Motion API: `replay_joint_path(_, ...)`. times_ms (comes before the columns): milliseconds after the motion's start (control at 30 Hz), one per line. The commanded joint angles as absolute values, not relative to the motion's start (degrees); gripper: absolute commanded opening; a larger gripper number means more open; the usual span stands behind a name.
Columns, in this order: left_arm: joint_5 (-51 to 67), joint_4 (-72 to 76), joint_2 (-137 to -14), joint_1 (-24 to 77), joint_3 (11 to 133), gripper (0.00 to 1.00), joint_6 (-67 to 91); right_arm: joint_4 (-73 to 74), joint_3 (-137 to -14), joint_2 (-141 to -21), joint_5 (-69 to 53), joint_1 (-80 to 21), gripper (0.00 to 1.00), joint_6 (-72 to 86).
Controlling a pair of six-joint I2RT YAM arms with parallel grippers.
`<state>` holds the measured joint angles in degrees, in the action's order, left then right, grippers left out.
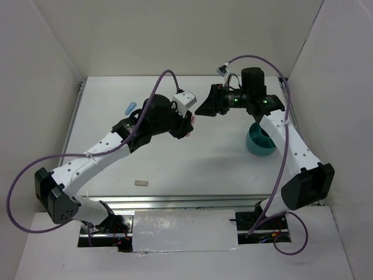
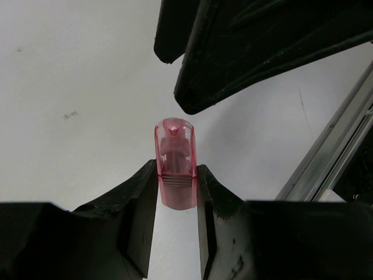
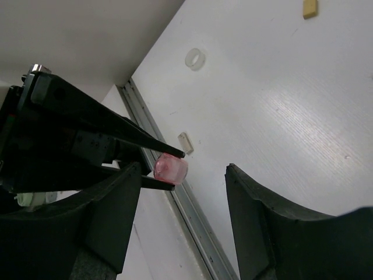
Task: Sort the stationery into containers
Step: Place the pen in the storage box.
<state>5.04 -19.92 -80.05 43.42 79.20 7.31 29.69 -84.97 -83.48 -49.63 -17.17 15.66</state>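
Left, nearest my side a small tan rectangular eraser (image 1: 140,182) lies flat on the white table (image 1: 192,166), well apart from both arms. Farther in, the left claw (image 2: 176,175) is clamped on a translucent pink plastic highlighter cap (image 2: 175,143). One finger presses each side, and the rounded end sticks out past the fingertips; I cannot make out any barrel behind it. The cap is held up off the table near the middle. The right claw (image 1: 203,108) faces it from the opposite side with its jaws spread wide, one finger's tip just short of the cap and not touching. Off to the right, under the right arm, sits the round teal plastic cup (image 1: 252,146), partly hidden by the forearm. Through the right wrist camera I see a white tape ring (image 3: 195,58) lying flat on the table and a small pale eraser (image 3: 186,143) just beside the metal rail (image 3: 201,233) at the table's edge. Farthest back on the left lies a small blue clip (image 1: 131,107).
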Motion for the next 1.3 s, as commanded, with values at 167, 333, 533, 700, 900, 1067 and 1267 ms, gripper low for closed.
replay_joint_path(167,3.69,-18.37,-80.95,44.47,82.09,0.19,5.89,31.55,-87.54,-84.20,-45.71,-22.85,0.66,10.55)
replay_joint_path(333,3.43,-18.54,-80.77,44.47,82.71,0.19,5.36,31.47,-86.75,-85.52,-44.91,-23.38,0.56,10.55)
replay_joint_path(533,2.46,-18.55,-80.68,44.47,82.62,0.21,5.10,32.08,-86.92,-85.43,-45.26,-23.64,0.17,9.49)
replay_joint_path(700,0.88,-19.69,-80.16,44.39,82.80,0.99,5.18,35.59,-87.10,-82.81,-42.28,-22.86,0.00,4.68)
replay_joint_path(900,-4.92,-21.35,-76.56,41.06,79.54,0.99,7.20,41.12,-83.25,-74.11,-41.40,-6.83,0.00,0.62)
replay_joint_path(1067,-3.43,-26.45,-78.83,35.87,81.12,0.99,6.51,46.23,-74.39,-62.16,-34.57,8.68,0.00,-7.02)
replay_joint_path(1267,-3.51,-24.09,-79.54,34.54,80.07,0.99,5.98,48.34,-68.56,-56.25,-21.74,21.35,0.00,-7.65)
